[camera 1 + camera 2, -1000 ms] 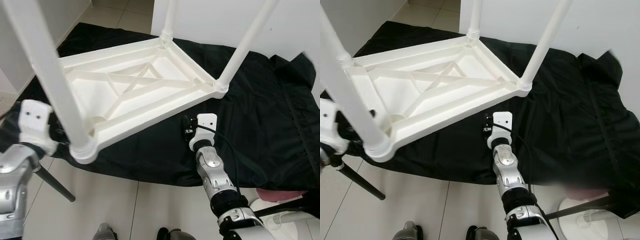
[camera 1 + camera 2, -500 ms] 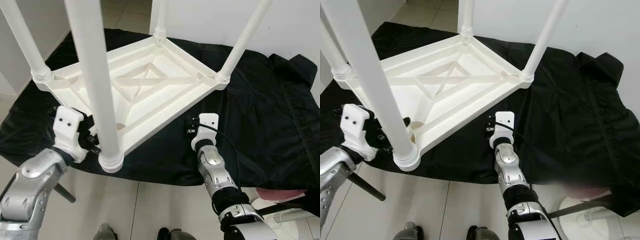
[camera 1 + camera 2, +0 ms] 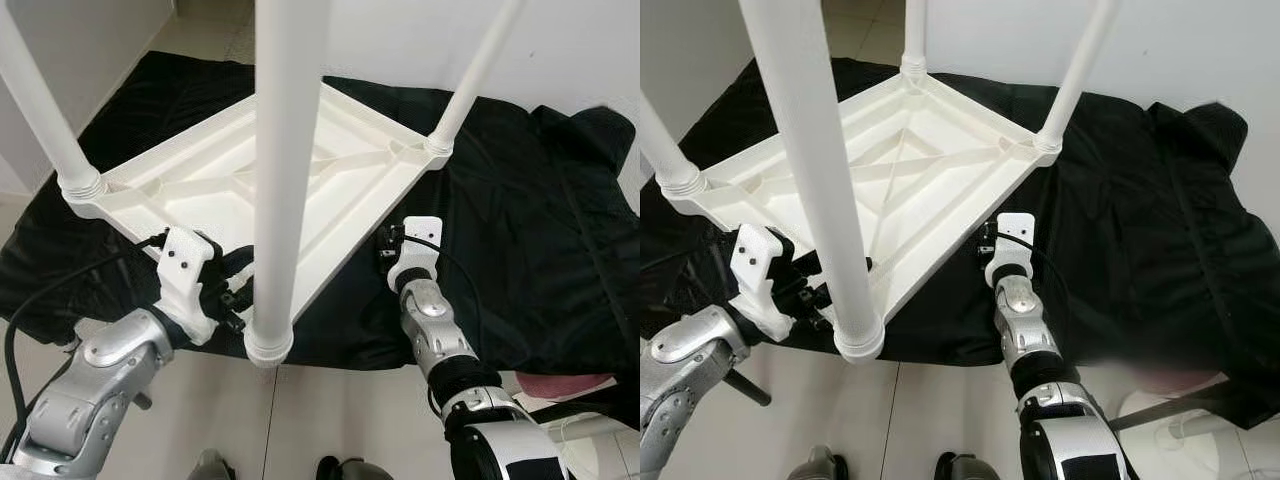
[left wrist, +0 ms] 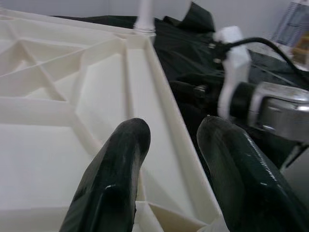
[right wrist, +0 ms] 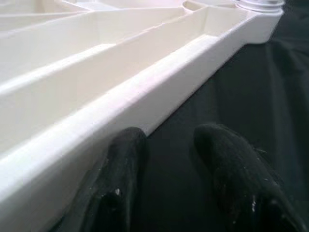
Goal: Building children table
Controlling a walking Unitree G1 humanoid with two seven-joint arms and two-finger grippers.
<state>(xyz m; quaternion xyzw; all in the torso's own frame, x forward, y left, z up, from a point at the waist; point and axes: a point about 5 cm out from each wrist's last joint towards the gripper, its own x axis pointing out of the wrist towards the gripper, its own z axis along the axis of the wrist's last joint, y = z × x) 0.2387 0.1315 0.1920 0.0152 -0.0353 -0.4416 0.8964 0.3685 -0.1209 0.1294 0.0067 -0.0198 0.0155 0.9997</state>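
A white plastic children's table (image 3: 300,170) lies upside down on a black cloth (image 3: 540,210) spread over a work table on the tiled floor (image 3: 330,420), four white legs (image 3: 283,150) pointing up at the camera.

On the left, the left gripper (image 3: 232,290) now sits at the near corner of the frame, beside the base of the nearest leg. A second ago that arm was out past the table's left edge. The table itself has swung round on the cloth over that second, its near corner now pointing between the two arms. The wrist view shows the gripper's two black fingers (image 4: 113,179) a little apart, with the frame's rim running up between them; they appear to straddle the rim rather than clamp it.

On the right, the right gripper (image 3: 385,250) is tucked against the long side rail, much where it was. Its fingers (image 5: 120,179) are parted, one against the rail's underside edge, the other on the cloth, holding nothing.

With all four legs seated, the build looks nearly done; the arms seem to be positioning to turn the table upright.

No brand, label or writing is legible anywhere.
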